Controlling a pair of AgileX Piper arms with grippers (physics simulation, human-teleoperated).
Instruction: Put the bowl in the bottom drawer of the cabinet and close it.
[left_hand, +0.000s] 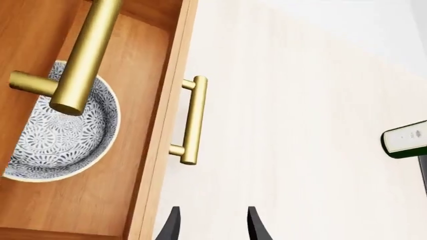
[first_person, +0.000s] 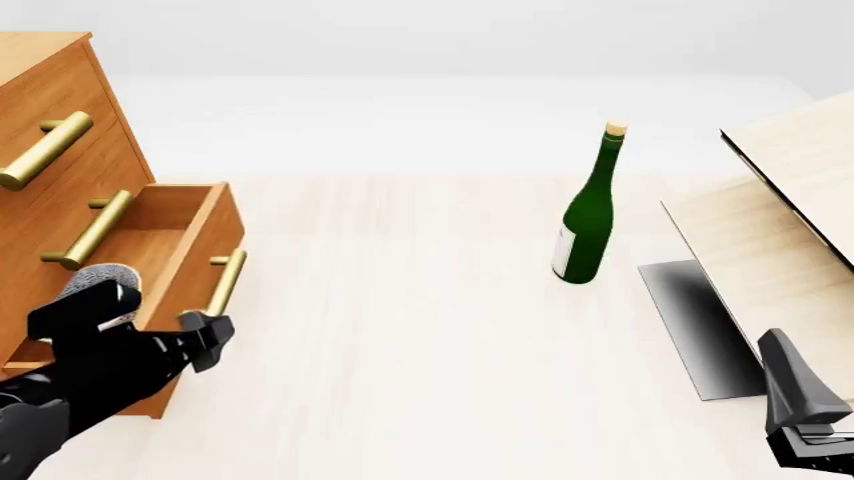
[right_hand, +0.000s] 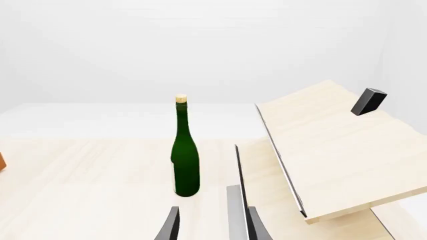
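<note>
Our left claw (left_hand: 212, 224) hangs with its two dark fingers parted and nothing between them, near the surface's left edge. Our right claw (right_hand: 212, 225) hangs likewise parted, at the near right corner.

Nothing readable from where I'm sitting: the green bottle (first_person: 587, 215) has a pale label (first_person: 566, 254), but it's blank or just too blurry to make out, and I see no numbers or brands anywhere else.
</note>
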